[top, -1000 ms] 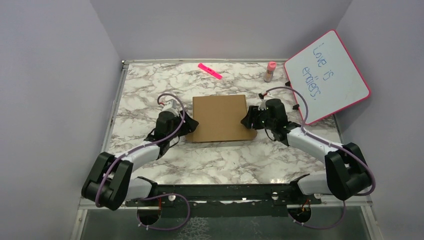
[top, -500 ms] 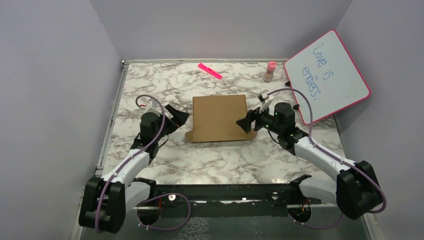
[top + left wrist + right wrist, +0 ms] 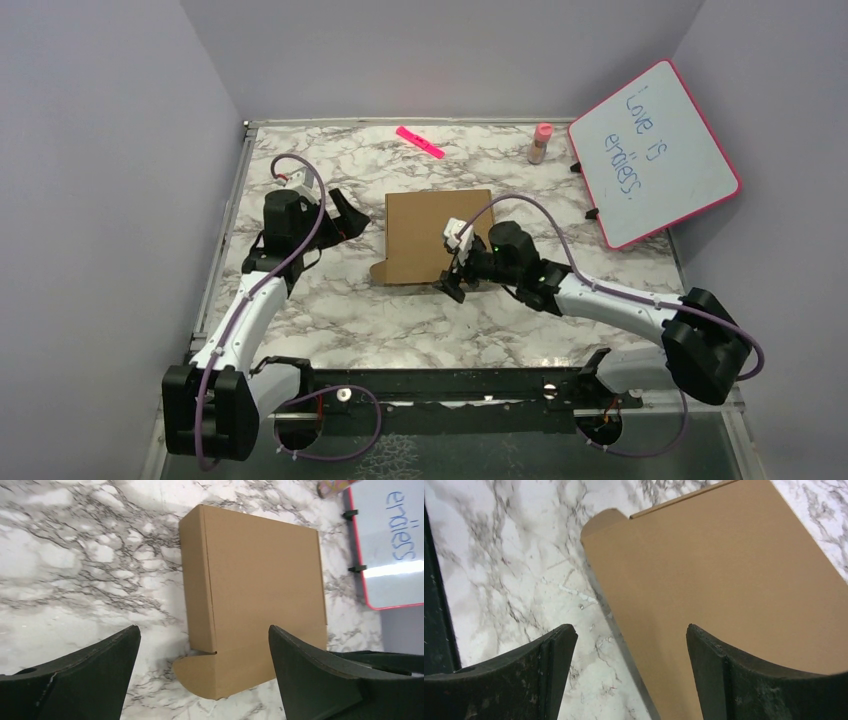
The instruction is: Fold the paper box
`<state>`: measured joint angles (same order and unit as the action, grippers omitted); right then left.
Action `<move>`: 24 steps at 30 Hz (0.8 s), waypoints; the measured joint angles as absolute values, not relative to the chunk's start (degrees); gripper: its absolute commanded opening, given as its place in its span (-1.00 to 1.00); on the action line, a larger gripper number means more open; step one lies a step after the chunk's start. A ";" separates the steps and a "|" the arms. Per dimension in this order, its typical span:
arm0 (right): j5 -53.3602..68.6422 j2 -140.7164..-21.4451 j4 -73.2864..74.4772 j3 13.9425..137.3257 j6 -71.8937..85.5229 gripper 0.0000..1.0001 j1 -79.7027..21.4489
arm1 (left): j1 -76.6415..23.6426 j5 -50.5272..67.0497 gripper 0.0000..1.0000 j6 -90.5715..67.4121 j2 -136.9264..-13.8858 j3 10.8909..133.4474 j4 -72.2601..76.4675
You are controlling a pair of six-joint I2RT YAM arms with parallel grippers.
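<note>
Marble table (image 3: 330, 320): brown paper box (image 3: 425, 230) folded shut.

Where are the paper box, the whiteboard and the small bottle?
paper box (image 3: 428, 232): top external view, middle of its brown top face.
whiteboard (image 3: 655, 150): top external view, its white writing surface.
small bottle (image 3: 540, 146): top external view, its body.

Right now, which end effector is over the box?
The right end effector, above the near edge of the paper box; the left end effector is left of it, over the table.
</note>
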<state>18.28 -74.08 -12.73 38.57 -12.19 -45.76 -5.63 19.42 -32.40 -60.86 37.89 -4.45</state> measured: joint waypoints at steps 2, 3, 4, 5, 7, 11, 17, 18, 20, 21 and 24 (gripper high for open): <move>14.55 -75.72 -11.60 38.63 -15.40 0.75 -47.92 | -6.07 17.52 0.98 -28.16 -60.86 40.51 -7.90; 14.11 -76.01 -11.44 38.63 -15.88 0.74 -49.74 | -6.31 16.40 0.98 -26.39 -60.84 41.45 -9.04; 11.77 -76.77 -10.96 38.63 -17.56 0.74 -51.86 | -6.52 15.59 0.98 -25.12 -60.73 41.89 -9.65; 9.89 -77.45 -10.68 38.65 -18.92 0.74 -53.56 | -6.63 14.87 0.98 -23.97 -60.53 42.00 -10.07; 6.15 -78.54 -10.48 38.65 -21.21 0.74 -56.23 | -6.79 13.82 0.98 -21.82 -60.12 41.87 -11.29; -1.48 -80.20 -11.44 38.61 -25.39 0.74 -59.88 | -7.75 11.70 0.98 -18.94 -59.33 41.25 -13.52; -10.72 -85.36 -13.91 38.76 -29.98 0.72 -61.95 | -9.39 9.98 0.98 -16.69 -57.84 40.80 -15.33; -12.08 -86.65 -14.15 38.92 -30.72 0.72 -62.43 | -9.41 9.78 0.98 -16.49 -57.78 40.80 -15.51; -15.09 -89.47 -15.44 39.07 -32.62 0.68 -63.13 | -9.58 9.41 0.98 -16.25 -57.74 40.80 -15.77; -16.62 -90.72 -16.23 39.05 -33.63 0.66 -63.40 | -9.67 9.32 0.98 -16.19 -57.74 40.77 -15.90; -20.95 -93.27 -19.92 38.98 -36.86 0.59 -63.77 | -10.26 9.21 0.98 -16.12 -57.74 40.71 -15.99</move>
